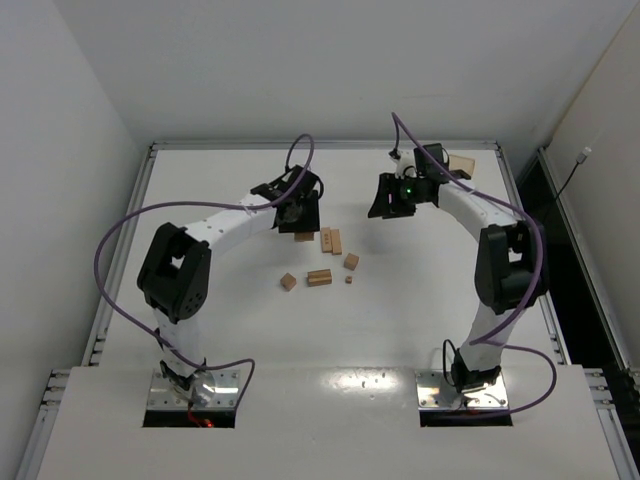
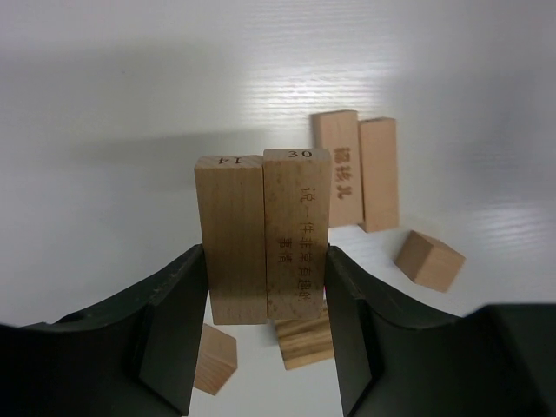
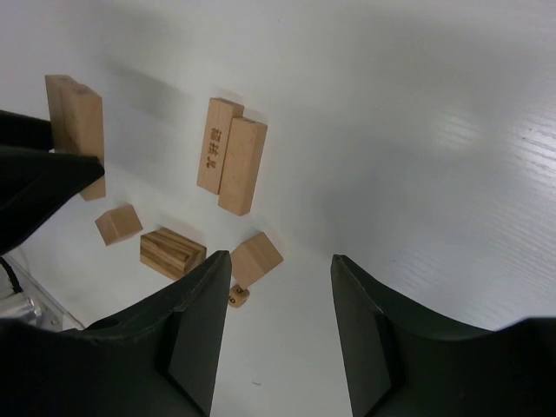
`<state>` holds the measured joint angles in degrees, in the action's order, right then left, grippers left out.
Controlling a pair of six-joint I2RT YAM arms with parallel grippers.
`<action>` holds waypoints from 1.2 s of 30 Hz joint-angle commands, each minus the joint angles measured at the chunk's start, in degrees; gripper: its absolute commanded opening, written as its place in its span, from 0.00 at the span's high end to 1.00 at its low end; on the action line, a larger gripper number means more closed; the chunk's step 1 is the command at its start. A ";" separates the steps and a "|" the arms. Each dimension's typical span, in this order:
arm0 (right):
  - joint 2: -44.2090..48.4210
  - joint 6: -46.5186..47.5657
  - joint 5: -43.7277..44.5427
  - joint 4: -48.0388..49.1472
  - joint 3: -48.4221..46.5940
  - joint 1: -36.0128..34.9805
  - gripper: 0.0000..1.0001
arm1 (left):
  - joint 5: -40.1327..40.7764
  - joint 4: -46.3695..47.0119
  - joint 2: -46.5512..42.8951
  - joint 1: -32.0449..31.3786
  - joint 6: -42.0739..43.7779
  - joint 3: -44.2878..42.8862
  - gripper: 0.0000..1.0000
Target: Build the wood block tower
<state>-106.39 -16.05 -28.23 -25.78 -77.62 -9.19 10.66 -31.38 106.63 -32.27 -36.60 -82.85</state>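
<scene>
My left gripper [image 1: 298, 218] [image 2: 265, 291] is shut on two light wood bars [image 2: 263, 234] pressed side by side, marked 14 and 30, and holds them above the table. They also show in the right wrist view [image 3: 76, 117]. Below lie two bars side by side [image 1: 330, 240] [image 2: 358, 169] [image 3: 231, 156], a striped block [image 1: 319, 277] [image 2: 306, 340] [image 3: 172, 252], two cubes [image 1: 351, 261] [image 1: 288, 282] and a tiny bit [image 1: 348, 280] [image 3: 236, 297]. My right gripper [image 1: 391, 203] [image 3: 280, 269] is open and empty, above the table to the right of the blocks.
A translucent amber box [image 1: 461, 165] sits at the far right of the table behind the right arm. The white table [image 1: 420, 330] has raised rails along its left and right edges. Purple cables loop over both arms.
</scene>
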 commanded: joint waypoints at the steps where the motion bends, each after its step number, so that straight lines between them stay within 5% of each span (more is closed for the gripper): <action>1: 4.25 -0.20 0.89 1.00 0.37 -0.30 0.53 | -1.60 -0.97 -2.04 -1.30 -1.98 0.85 1.00; 36: 3.73 -1.96 3.18 0.47 1.95 0.23 0.53 | 1.39 -3.87 14.04 -7.10 -7.35 -15.06 1.00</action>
<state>-103.96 -17.65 -25.47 -26.02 -76.05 -9.13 11.11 -35.66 120.36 -38.37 -42.70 -94.83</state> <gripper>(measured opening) 0.467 0.479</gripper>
